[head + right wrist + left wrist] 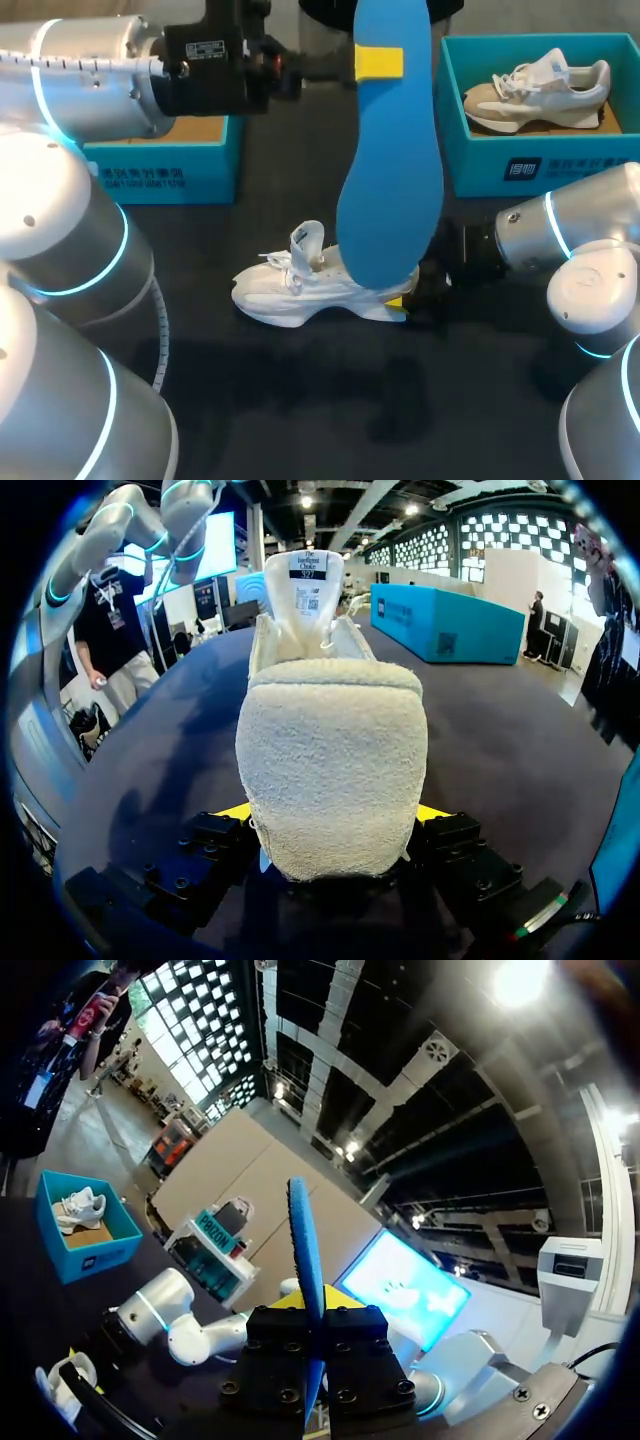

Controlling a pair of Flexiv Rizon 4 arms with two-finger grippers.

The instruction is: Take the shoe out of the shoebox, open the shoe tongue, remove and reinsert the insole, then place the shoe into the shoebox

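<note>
Entry: white shoe [300, 285], out of its box and resting at the middle of the table [300, 400], toe toward the left edge, tongue [308, 585] stood upright with the opening clear. Blue insole [390, 170]: out of the shoe, raised high over it. Left gripper [378, 62]: clenched on the insole near its upper end, the insole edge-on between the fingers; left arm [90, 80] comes in along the far edge from the left and reaches past the middle, wrist lifted well above the table. Right gripper [405, 300]: low at table level, clamped on the shoe's heel from both sides; right arm [560, 225] enters from the right edge, forearm about level. Teal shoebox [170, 165]: near the far left corner, partly behind the left arm. Second shoebox [480, 150]: far right corner, holding a beige shoe [540, 90]. Status, judged: unboxing, tongue opening and insole removal done; reinserting the insole and returning the shoe to a shoebox outstanding
</note>
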